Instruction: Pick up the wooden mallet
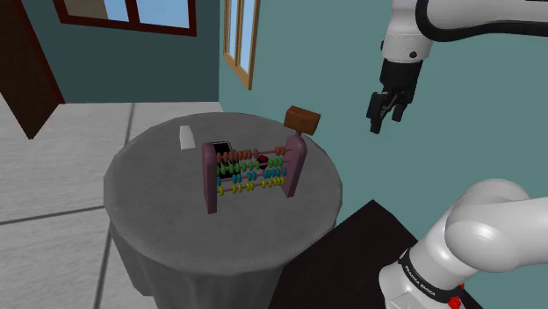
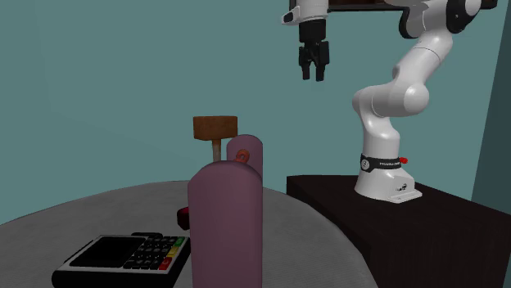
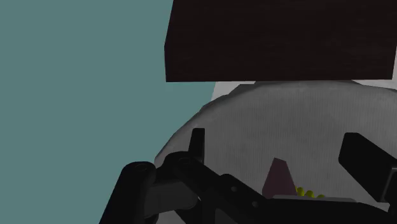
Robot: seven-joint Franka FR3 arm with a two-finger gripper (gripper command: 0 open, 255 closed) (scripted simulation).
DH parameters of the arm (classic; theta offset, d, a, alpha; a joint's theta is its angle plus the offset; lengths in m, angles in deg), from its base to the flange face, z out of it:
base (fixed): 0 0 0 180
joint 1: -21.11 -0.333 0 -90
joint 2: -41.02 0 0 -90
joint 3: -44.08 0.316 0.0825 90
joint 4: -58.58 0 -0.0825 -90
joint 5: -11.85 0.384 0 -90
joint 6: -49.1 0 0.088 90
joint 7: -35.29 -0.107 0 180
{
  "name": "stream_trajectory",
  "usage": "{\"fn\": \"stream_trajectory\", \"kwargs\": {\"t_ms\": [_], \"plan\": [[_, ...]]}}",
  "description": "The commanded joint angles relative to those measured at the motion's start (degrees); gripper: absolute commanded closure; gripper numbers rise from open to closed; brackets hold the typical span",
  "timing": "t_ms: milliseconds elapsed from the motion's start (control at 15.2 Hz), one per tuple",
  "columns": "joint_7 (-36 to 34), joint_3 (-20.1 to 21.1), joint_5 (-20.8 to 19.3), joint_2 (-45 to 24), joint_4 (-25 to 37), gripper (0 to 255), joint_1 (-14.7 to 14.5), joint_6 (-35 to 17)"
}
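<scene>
The mallet [image 1: 300, 118] has a brown block head on a short pale handle and stands upright at the far edge of the round grey table [image 1: 158, 189], just behind the abacus. The second exterior view has the mallet [image 2: 214, 128] rising behind the abacus's purple end post. My black gripper [image 1: 385, 118] hangs in the air to the shoulder view's right of the mallet, beyond the table's rim, and holds nothing. In the second exterior view the gripper [image 2: 313, 72] is well above and to the right of the mallet head. The wrist view has the gripper [image 3: 275, 137] open over the table.
A bead abacus [image 1: 253, 167] with purple end posts stands mid-table, a calculator [image 2: 123, 258] lies beside it, and a small white object [image 1: 186, 138] sits further along. The dark stand box [image 2: 409, 221] adjoins the table. A teal wall [image 2: 123, 82] lies behind.
</scene>
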Motion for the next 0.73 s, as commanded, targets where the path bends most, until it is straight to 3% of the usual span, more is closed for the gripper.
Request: {"fn": "stream_trajectory", "kwargs": {"t_ms": [0, 330, 660], "plan": [[0.0, 0.0, 0.0, 0.0, 0.0, 0, 0.0, 0.0], [13.3, -6.9, -3.5, -6.8, 1.0, 0, -1.5, -8.9], [26.5, -13.1, -4.5, -15.7, 4.5, 0, -3.8, -17.1]]}}
